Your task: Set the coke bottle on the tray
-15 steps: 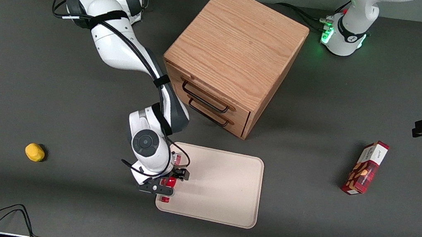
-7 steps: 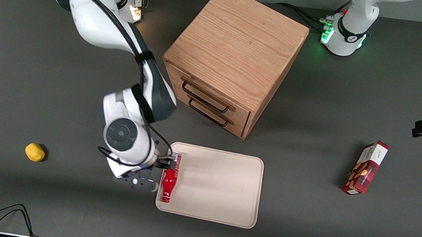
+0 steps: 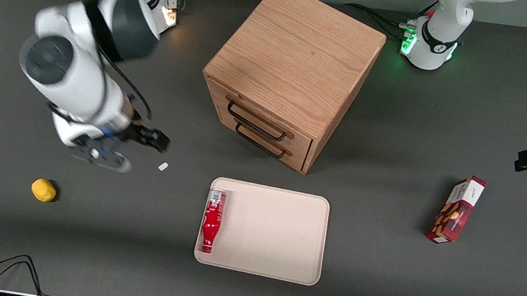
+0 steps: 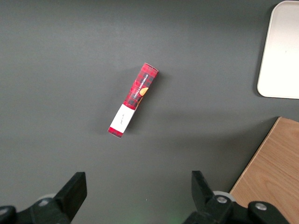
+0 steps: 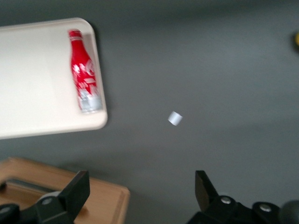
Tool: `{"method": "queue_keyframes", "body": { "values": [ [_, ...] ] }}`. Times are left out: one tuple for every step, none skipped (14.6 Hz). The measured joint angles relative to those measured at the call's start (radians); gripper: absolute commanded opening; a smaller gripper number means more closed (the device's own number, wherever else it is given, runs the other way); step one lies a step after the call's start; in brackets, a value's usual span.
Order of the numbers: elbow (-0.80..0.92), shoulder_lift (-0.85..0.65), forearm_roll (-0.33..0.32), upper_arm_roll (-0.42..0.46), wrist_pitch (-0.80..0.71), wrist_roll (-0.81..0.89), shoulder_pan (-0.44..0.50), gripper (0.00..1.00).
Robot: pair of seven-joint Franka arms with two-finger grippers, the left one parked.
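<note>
The coke bottle [image 3: 210, 225] lies flat on the beige-pink tray [image 3: 277, 233], along the tray's edge at the working arm's end, red cap toward the front camera. It also shows in the right wrist view [image 5: 84, 71], lying on the tray [image 5: 37, 79]. My right gripper [image 3: 139, 142] is open and empty, raised above the bare table toward the working arm's end, well apart from the tray and bottle. Its fingers [image 5: 77, 189] stand wide apart.
A wooden two-drawer box [image 3: 293, 71] stands farther from the front camera than the tray. A small white scrap [image 3: 163, 166] lies on the table near the gripper. A yellow object [image 3: 43, 190] lies toward the working arm's end. A red snack box [image 3: 457, 210] lies toward the parked arm's end.
My right gripper has let go of the coke bottle, which now lies on the tray. The arm has risen and drawn away toward the working arm's end.
</note>
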Motion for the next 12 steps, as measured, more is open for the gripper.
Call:
{"method": "queue_keyframes", "body": {
  "values": [
    [-0.043, -0.068, -0.004, -0.001, -0.050, -0.050, -0.024, 1.00],
    [-0.071, -0.124, -0.011, -0.001, -0.095, -0.113, -0.054, 1.00],
    [-0.088, -0.168, -0.014, -0.002, -0.128, -0.185, -0.091, 1.00],
    [-0.098, -0.205, -0.015, -0.003, -0.153, -0.258, -0.132, 1.00],
    [-0.103, -0.232, -0.015, -0.004, -0.170, -0.325, -0.175, 1.00],
    [-0.106, -0.253, -0.015, -0.005, -0.178, -0.380, -0.215, 1.00],
    [-0.108, -0.267, -0.015, -0.006, -0.182, -0.417, -0.249, 1.00],
    [-0.107, -0.274, -0.015, -0.007, -0.191, -0.440, -0.276, 1.00],
    [-0.104, -0.278, -0.015, -0.008, -0.202, -0.461, -0.292, 1.00],
    [-0.097, -0.279, -0.018, -0.012, -0.215, -0.479, -0.296, 1.00],
    [-0.093, -0.279, -0.029, -0.013, -0.224, -0.488, -0.295, 1.00],
    [-0.092, -0.279, -0.039, -0.012, -0.231, -0.491, -0.293, 1.00]
  ]
}}
